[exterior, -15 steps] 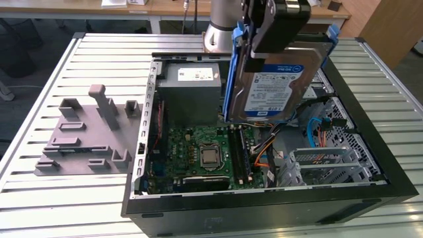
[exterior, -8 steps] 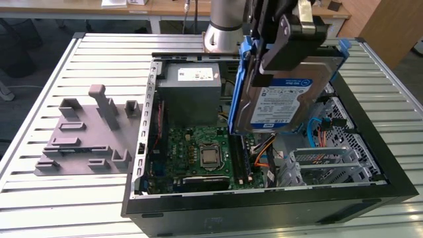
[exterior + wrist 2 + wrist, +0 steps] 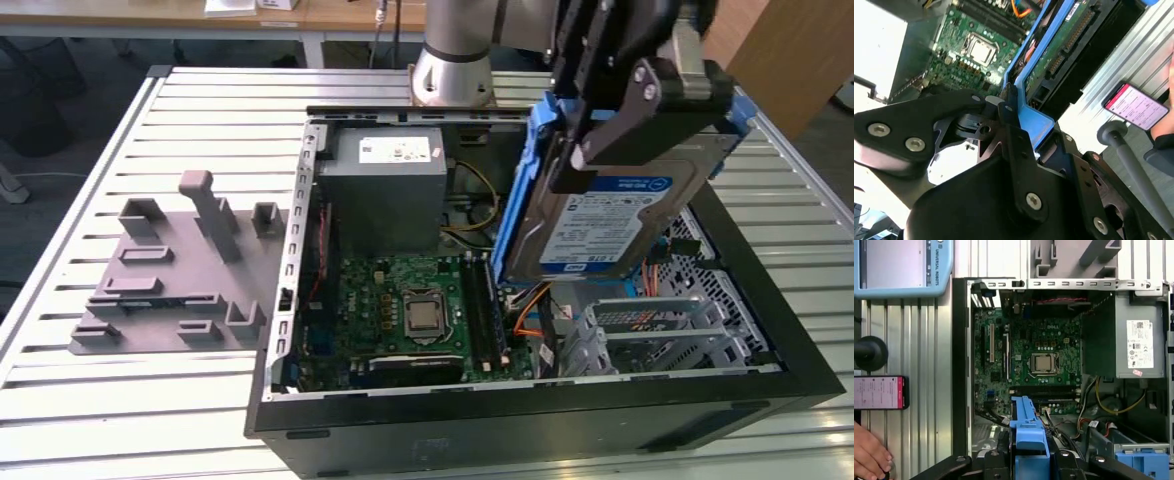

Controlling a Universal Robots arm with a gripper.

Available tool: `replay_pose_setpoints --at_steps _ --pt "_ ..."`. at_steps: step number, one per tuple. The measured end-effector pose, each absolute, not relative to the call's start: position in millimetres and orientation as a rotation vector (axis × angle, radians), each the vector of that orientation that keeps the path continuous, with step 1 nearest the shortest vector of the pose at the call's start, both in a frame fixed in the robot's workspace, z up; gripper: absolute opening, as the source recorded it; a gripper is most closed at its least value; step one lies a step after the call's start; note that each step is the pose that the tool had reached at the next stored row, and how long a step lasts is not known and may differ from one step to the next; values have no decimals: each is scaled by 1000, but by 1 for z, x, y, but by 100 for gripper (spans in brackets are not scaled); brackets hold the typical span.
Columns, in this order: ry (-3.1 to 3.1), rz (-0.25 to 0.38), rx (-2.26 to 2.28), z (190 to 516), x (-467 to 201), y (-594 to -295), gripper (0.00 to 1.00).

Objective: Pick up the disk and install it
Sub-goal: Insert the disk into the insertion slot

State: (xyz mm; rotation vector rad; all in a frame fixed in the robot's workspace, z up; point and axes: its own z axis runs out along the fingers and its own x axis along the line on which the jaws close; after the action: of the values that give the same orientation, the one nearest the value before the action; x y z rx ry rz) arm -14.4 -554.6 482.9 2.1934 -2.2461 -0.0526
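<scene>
Pickup done, install pending — clamps the disk [image 3: 601,225] tight in the gripper [image 3: 607,150], aloft over the open computer case [image 3: 534,420].

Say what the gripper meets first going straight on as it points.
Probably the orange cables inside the open black computer case, struck by the silver rectangular disk with blue rails clamped in the gripper; depth is unclear.

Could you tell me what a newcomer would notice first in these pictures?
The gripper holds the disk steeply tilted in the air above the open computer case, toward the exterior view's right. Inside lies the green motherboard, and a grey moulded fixture sits on the slatted table at the exterior view's left.
</scene>
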Motion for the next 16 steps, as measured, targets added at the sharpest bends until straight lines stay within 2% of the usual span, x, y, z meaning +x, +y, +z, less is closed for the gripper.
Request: replay_pose_setpoints --at_steps 16 --pt "-2246 -53 2193 465 26 -572 36"
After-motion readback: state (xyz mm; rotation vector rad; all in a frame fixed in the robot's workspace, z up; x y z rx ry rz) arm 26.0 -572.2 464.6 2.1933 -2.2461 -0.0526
